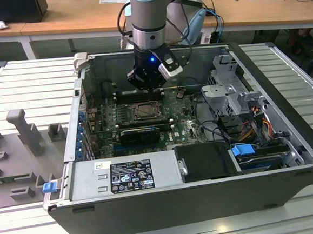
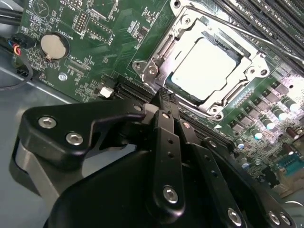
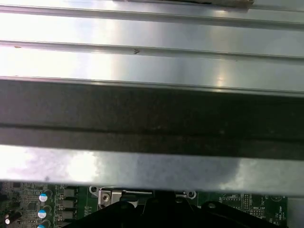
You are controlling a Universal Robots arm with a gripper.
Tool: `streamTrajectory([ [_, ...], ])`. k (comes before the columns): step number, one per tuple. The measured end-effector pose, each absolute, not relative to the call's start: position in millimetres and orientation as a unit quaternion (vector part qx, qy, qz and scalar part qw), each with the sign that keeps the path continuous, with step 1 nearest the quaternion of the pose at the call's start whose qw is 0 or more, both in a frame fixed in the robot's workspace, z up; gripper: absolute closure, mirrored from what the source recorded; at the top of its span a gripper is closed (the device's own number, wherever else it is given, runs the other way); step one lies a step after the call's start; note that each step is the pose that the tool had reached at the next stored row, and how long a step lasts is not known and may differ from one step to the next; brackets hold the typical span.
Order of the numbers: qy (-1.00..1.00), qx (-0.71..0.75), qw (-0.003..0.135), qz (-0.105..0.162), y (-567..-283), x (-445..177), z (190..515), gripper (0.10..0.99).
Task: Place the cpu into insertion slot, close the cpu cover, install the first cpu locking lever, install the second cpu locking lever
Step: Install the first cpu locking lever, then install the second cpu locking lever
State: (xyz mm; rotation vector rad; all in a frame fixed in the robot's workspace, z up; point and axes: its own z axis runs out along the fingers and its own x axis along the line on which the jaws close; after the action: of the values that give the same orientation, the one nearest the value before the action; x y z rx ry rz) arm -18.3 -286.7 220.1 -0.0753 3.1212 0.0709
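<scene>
Cpu [image 2: 205, 64] — seated in the slot [image 2: 183, 92] mid-motherboard [image 2: 95, 52], cover [image 2: 247, 61] shut flat to clamp it; claw [image 2: 166, 97], fingers pinched together and empty, poised at the cover's edge — lever work.

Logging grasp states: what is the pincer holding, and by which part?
Nothing. The pincer is shut and empty, its tips beside the cpu cover, which lies down over the cpu.
</scene>
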Motion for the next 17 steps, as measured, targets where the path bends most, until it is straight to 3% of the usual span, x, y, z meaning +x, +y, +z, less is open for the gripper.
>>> streamTrajectory([
  [17, 0.999, -0.023, 0.009, 0.023, -298, -17, 228, 0.980],
])
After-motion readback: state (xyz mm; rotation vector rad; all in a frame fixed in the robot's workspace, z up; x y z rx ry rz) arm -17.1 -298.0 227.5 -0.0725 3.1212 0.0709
